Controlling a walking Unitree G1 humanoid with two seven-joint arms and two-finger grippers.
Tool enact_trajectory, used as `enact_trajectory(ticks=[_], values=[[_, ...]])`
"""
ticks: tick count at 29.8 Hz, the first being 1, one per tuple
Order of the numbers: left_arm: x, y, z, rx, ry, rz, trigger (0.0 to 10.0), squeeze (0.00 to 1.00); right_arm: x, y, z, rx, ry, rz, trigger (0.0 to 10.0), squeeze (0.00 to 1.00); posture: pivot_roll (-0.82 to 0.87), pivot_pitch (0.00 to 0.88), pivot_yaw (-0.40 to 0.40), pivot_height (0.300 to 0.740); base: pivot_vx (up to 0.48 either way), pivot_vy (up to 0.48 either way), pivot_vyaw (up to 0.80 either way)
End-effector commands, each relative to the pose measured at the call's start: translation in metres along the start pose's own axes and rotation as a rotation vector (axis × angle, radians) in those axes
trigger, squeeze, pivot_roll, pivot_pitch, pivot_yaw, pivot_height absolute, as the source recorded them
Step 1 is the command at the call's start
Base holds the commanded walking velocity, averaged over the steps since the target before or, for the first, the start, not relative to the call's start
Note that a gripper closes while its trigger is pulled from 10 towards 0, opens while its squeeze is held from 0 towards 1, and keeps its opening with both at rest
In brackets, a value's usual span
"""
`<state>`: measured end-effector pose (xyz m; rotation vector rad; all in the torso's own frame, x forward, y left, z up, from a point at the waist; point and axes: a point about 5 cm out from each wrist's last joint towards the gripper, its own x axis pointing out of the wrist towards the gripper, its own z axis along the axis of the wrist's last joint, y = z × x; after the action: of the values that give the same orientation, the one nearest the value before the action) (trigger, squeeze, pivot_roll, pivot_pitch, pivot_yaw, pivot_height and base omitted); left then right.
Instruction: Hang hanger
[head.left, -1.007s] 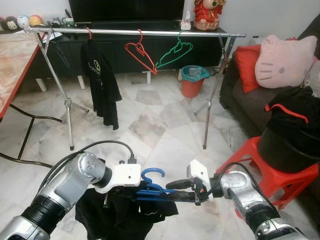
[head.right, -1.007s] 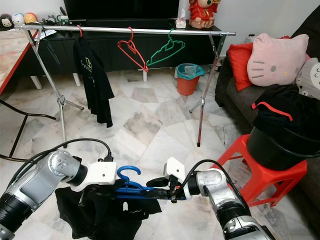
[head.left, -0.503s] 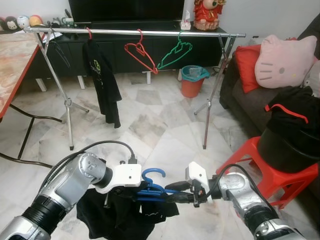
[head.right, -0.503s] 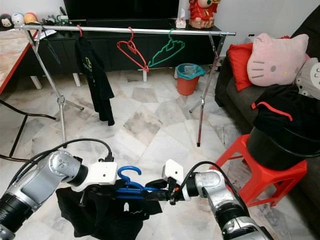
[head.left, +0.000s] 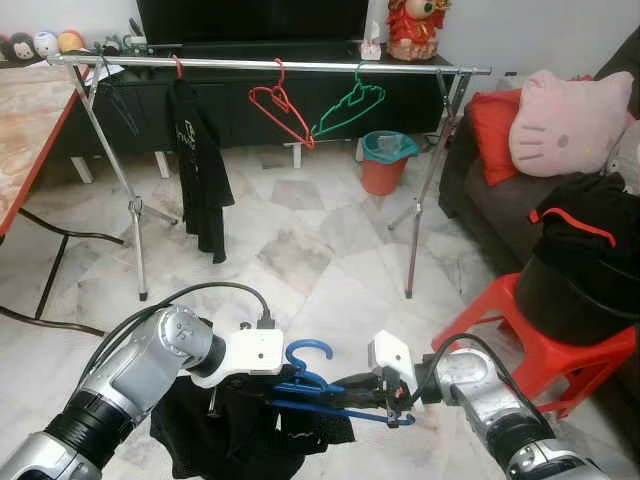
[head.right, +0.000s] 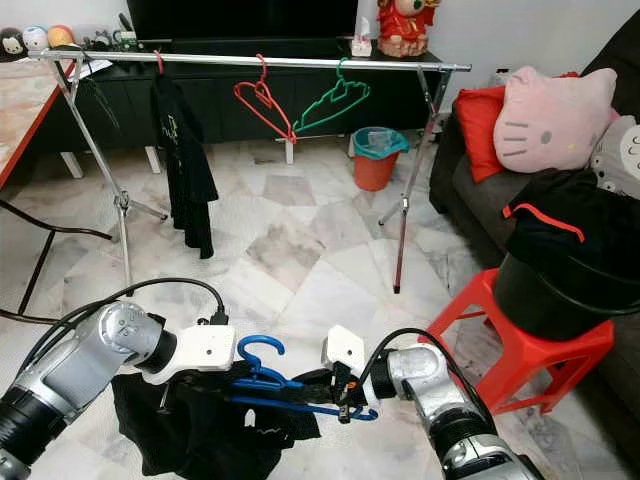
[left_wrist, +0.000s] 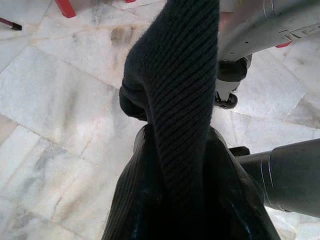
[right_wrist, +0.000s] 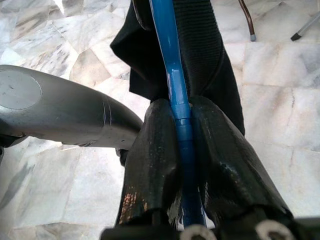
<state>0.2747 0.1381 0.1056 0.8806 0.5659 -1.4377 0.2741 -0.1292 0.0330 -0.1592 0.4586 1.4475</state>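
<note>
Marble floor (head.left: 300, 250), clothes-filled black bucket (head.left: 575, 295)

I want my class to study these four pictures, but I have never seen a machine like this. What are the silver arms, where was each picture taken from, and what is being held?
They belong to a walking household robot. Two pictures come from cameras in its head, looking down at its own arms; the other two come from a camera on each wrist. The right pincer is shut on a blue hanger, seen close up in the right wrist view. The left pincer is closed around a dark garment draped on that hanger. Ahead stands a clothes rail with a black shirt, a red hanger and a green hanger.
</note>
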Motion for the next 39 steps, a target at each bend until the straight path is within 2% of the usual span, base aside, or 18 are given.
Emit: enact_trajectory(ticks=[1,5,9,10,11,25,30,39], values=[[-0.005,0.007,0.012,0.033,-0.034,0.036,10.0,0.00,-0.001,-0.003,-0.001,0.017,0.005,-0.041,0.0,0.00,0.04,0.000,-0.099,0.740,0.000,0.000,0.00],[-0.006,0.007,0.014,0.035,-0.062,0.037,10.0,0.00,0.000,-0.003,-0.001,0.014,0.008,-0.043,0.0,0.00,0.04,0.000,-0.100,0.740,0.000,0.000,0.00],[-0.007,0.008,0.018,0.075,-0.090,0.054,10.0,0.00,0.000,-0.004,-0.001,0.010,0.009,-0.052,0.0,0.00,0.05,0.000,-0.099,0.740,0.000,0.000,0.00],[-0.007,0.007,0.019,0.069,-0.107,0.036,10.0,0.56,0.001,-0.004,-0.001,0.009,0.009,-0.052,0.0,0.00,0.05,0.000,-0.099,0.740,0.000,0.000,0.00],[-0.008,0.007,0.019,0.066,-0.108,0.029,10.0,1.00,0.001,-0.004,-0.001,0.009,0.008,-0.055,0.0,0.00,0.05,0.000,-0.099,0.740,0.000,0.000,0.00],[-0.011,0.010,0.019,0.071,-0.109,0.040,10.0,1.00,0.003,-0.011,0.005,-0.024,-0.007,-0.157,0.0,0.00,0.05,0.000,-0.097,0.740,0.000,0.000,0.00],[-0.020,0.022,0.022,0.049,-0.142,0.149,10.0,1.00,0.003,-0.016,0.006,-0.027,-0.028,-0.262,0.0,0.00,0.05,0.000,-0.096,0.740,0.000,0.000,0.00],[-0.033,0.035,0.023,0.034,-0.175,0.278,10.0,1.00,0.006,-0.016,0.004,-0.008,-0.045,-0.304,0.0,0.00,0.05,0.000,-0.091,0.740,0.000,0.000,0.00]])
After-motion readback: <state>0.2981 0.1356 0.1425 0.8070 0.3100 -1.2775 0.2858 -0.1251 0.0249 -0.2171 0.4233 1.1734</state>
